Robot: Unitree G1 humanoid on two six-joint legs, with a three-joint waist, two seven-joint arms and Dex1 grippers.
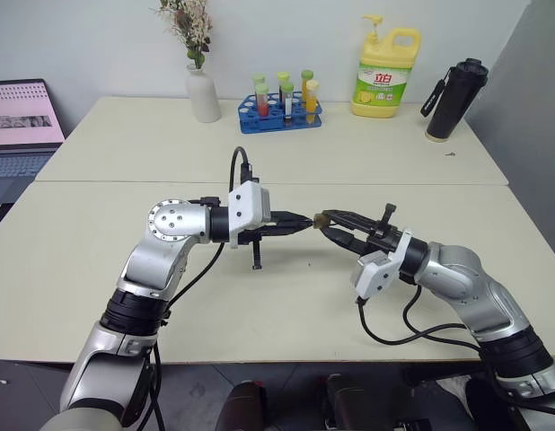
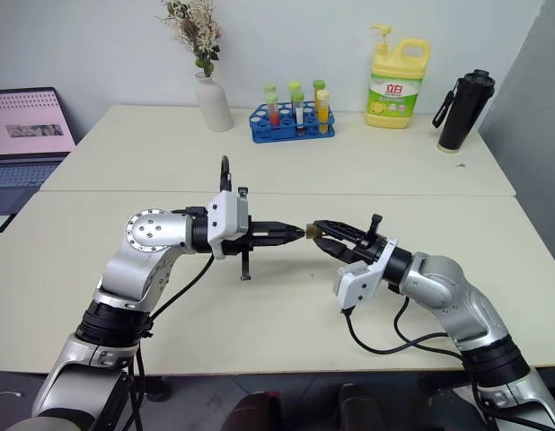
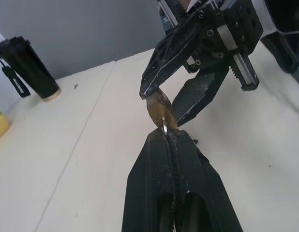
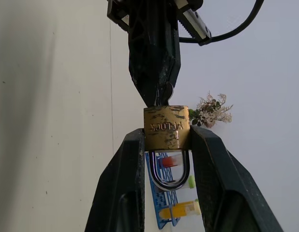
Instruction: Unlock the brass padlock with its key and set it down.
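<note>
Pincer (image 1: 321, 221) on my right arm grasps the brass padlock (image 4: 166, 127) by its sides above the bench (image 1: 286, 305), keyhole end facing my left pincer (image 1: 304, 222), which is clenched on the key (image 3: 164, 126) seated in line with the lock's long axis.
</note>
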